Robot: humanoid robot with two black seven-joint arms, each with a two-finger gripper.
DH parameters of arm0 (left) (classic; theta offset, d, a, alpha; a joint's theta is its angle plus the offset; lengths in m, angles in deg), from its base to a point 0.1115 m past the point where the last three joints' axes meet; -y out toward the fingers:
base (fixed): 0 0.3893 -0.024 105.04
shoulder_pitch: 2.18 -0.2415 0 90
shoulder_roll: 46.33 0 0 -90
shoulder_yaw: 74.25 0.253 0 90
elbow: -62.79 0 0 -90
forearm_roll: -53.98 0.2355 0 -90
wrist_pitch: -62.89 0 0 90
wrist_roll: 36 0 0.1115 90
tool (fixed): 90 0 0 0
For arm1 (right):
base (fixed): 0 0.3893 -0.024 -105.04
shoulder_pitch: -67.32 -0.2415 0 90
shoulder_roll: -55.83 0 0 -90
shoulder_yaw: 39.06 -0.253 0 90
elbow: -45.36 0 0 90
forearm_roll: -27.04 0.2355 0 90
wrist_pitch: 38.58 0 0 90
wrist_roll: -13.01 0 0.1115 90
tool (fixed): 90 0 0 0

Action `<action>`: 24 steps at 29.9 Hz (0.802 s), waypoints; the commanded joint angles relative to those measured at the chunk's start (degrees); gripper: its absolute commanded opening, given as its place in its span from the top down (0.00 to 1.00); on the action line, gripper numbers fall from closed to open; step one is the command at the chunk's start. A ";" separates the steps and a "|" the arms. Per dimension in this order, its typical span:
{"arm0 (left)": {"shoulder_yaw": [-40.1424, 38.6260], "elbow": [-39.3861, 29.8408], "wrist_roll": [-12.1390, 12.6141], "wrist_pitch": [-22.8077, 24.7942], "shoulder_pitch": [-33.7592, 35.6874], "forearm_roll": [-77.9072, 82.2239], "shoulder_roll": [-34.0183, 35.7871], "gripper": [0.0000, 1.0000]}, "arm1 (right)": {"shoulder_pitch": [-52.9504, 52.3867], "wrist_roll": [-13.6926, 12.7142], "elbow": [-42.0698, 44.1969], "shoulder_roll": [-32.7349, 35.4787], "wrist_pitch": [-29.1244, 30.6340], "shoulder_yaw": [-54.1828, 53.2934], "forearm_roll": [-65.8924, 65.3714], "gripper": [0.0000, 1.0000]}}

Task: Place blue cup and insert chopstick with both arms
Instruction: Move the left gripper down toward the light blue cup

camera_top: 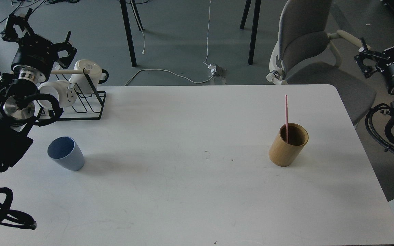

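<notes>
The pale blue cup [65, 153] stands upright near the table's left edge, its mouth facing up. The pink chopstick [286, 116] stands almost vertical inside a tan bamboo holder [287, 145] on the right half of the table. My left gripper [39, 36] is raised at the far left, above the mug rack and well behind the cup, open and empty. My right gripper [385, 48] hovers off the table's right side, far from the holder; its claws look spread, one cut off by the frame edge, and it holds nothing.
A black wire rack [87, 102] with a wooden rod and white mugs [86, 73] sits at the table's back left corner. A grey office chair [306, 44] stands behind the back right corner. The white table [190, 177] ends close to my right arm.
</notes>
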 commanded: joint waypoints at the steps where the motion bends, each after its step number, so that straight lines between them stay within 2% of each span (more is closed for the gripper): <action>1: 0.22 -0.02 -0.01 0.00 -0.01 0.08 -0.07 0.01 | 0.18 -1.15 0.01 -0.27 0.00 0.04 0.01 0.00; 12: -0.22 -0.46 0.34 0.00 -0.01 0.08 0.45 0.01 | -0.70 -2.29 0.98 1.14 0.00 1.00 -1.39 0.00; 14: 0.30 -2.65 0.34 0.00 -0.10 0.25 1.59 0.01 | -0.70 -2.29 0.98 1.14 0.00 1.00 -1.39 0.00; 20: 4.78 -16.44 0.25 0.00 -1.77 8.05 11.51 0.01 | -0.61 -1.94 0.45 1.66 0.00 0.13 -1.31 0.00; 24: 4.17 -18.39 0.07 0.00 -1.07 18.95 16.27 0.01 | -0.26 -1.86 -0.08 2.98 0.00 -0.75 -1.22 0.00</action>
